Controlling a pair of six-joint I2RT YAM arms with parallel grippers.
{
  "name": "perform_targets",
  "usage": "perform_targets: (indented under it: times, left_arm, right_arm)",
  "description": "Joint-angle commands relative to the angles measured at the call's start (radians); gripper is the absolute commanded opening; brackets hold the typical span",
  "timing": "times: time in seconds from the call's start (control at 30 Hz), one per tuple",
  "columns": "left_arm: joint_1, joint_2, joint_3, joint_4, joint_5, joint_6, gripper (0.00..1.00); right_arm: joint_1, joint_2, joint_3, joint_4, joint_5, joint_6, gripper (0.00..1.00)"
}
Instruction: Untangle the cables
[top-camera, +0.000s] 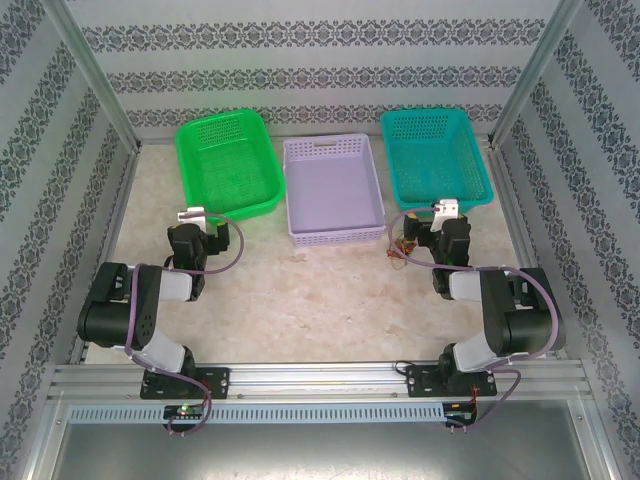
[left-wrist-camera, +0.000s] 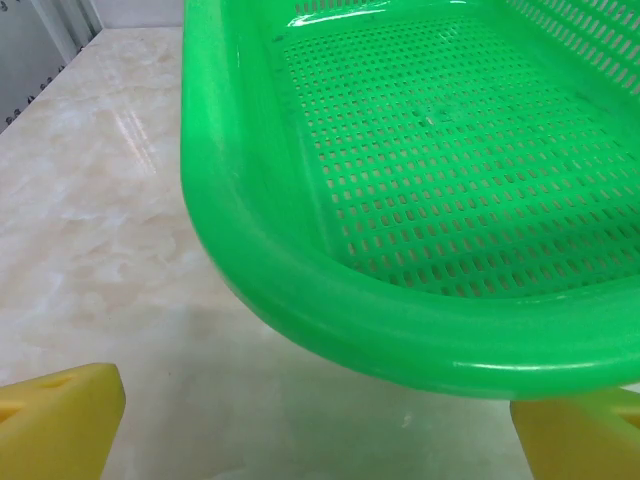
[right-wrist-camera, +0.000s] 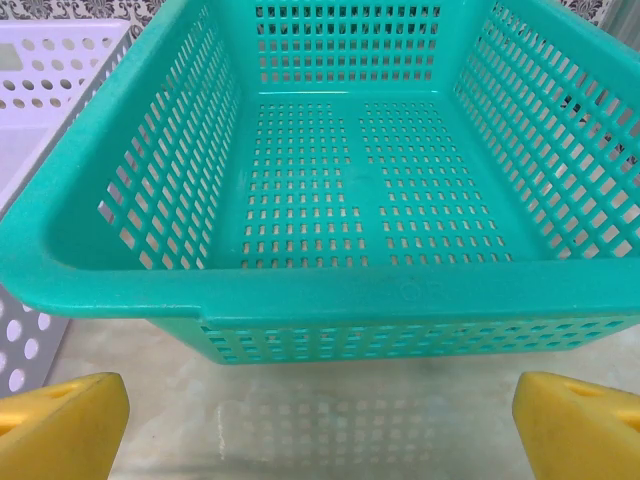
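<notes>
Jaws of the left gripper (left-wrist-camera: 320, 430) are held wide apart at the near rim of the green basket (left-wrist-camera: 450, 200). Cables (top-camera: 402, 250) are seen bunched on the table (top-camera: 300, 295) just left of the right gripper (right-wrist-camera: 320, 425), likewise spread, facing the teal basket (right-wrist-camera: 340, 290).

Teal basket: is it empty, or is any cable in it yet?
Empty. In the right wrist view the teal basket shows a bare perforated floor and walls, with nothing lying inside.

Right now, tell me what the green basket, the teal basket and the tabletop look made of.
Green basket: glossy, slightly translucent moulded plastic; bright highlights along its rim. Teal basket: opaque plastic, duller sheen, moulded slots. Tabletop: polished marble or marble-look laminate; veined and reflective.
</notes>
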Motion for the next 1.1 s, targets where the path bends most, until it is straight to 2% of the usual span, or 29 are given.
perform_targets:
  times: [0.0, 0.83, 0.9, 0.93, 1.0, 1.07]
  left_arm:
    - [0.001, -0.001, -0.005, 0.044, -0.007, -0.011, 1.00]
    - [0.001, -0.001, -0.004, 0.045, -0.005, -0.011, 0.99]
    - [-0.008, -0.036, -0.033, 0.080, -0.001, 0.009, 1.00]
    - [-0.043, -0.101, -0.030, 0.033, -0.079, 0.024, 1.00]
    - [-0.120, -0.290, 0.027, -0.162, -0.218, 0.054, 1.00]
    - [-0.166, -0.433, 0.113, -0.322, -0.238, 0.042, 1.00]
  right_arm:
    - [-0.009, 0.007, 0.000, 0.021, -0.010, 0.006, 0.98]
    - [-0.009, 0.006, 0.002, 0.020, -0.009, 0.008, 0.98]
    - [-0.011, -0.001, 0.002, 0.035, 0.026, 0.031, 0.98]
    - [-0.007, -0.039, -0.001, 0.010, 0.066, 0.037, 0.98]
    - [0.046, -0.243, 0.000, -0.158, 0.236, 0.020, 0.98]
    - [0.111, -0.441, 0.027, -0.261, 0.349, 0.015, 0.98]
